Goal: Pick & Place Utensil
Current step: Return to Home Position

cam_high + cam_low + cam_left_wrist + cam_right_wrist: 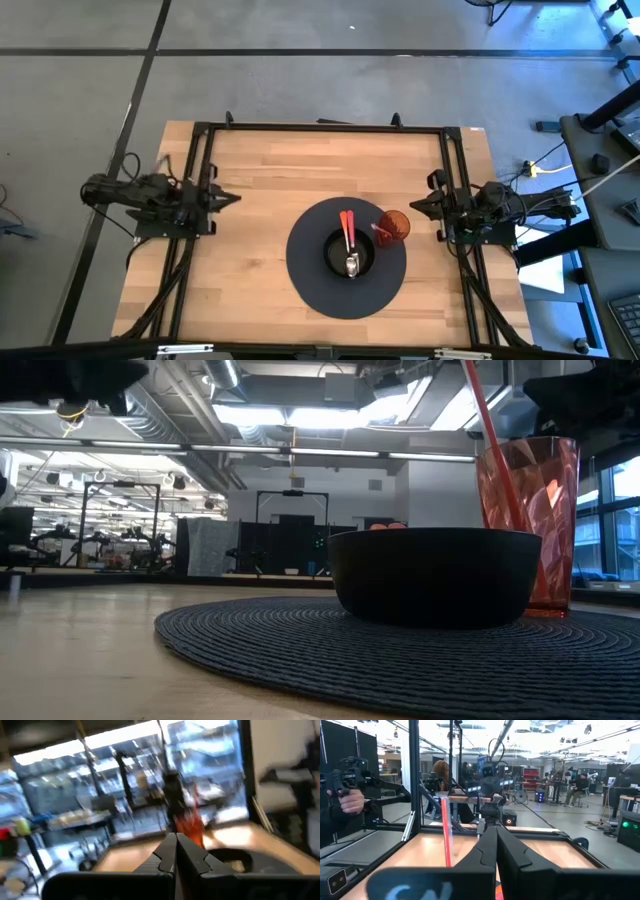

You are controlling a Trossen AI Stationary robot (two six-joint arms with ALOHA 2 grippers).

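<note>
Wooden table (260,180): carries one round dark woven mat (310,290) near its front middle. Left gripper (236,198): moving at the table's left edge, well apart from the mat, fingers (167,855) pressed together, holding nothing. Right gripper (414,206): parked at the right edge, near the cup, fingers (487,847) likewise clenched and empty. Black bowl (333,262): centred on the mat. Red faceted cup (535,510): upright on the mat, just beside the bowl. Spoon (348,238): lies inside the bowl, silver head down, orange-red handle leaning against the rim.
</note>
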